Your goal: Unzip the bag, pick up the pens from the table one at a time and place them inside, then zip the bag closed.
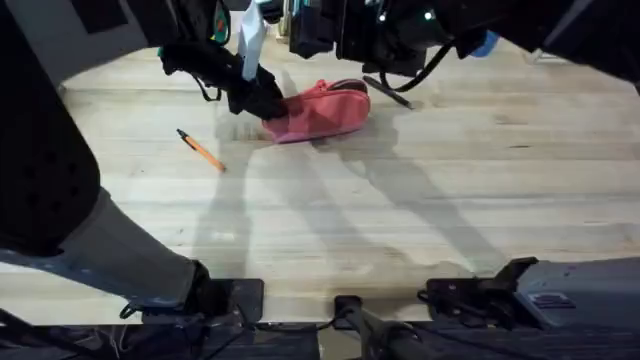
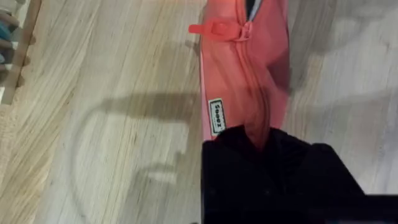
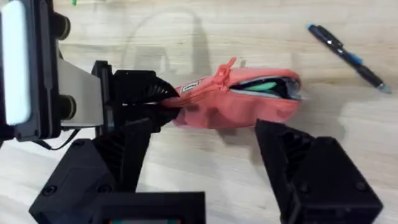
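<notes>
From overhead, the bag (image 1: 320, 112) is lying on the far middle of the tabletop (image 1: 400, 220), the left claw (image 1: 262, 103) pinching its left end. The orange pen (image 1: 201, 150) is lying apart, nearer and to the left. The black pen (image 1: 388, 92) is lying just right of the bag, almost fully in view beside the right arm, whose claw is hiding in dark blur.

In the left wrist view, black fingers (image 2: 273, 174) are covering the bag's (image 2: 245, 81) end; the zipper pull (image 2: 214, 28) is sitting partway along.

In the right wrist view, the right claw (image 3: 205, 162) is hanging spread wide over the bag (image 3: 236, 102), touching nothing; the mouth is gaping, its contents unclear.
</notes>
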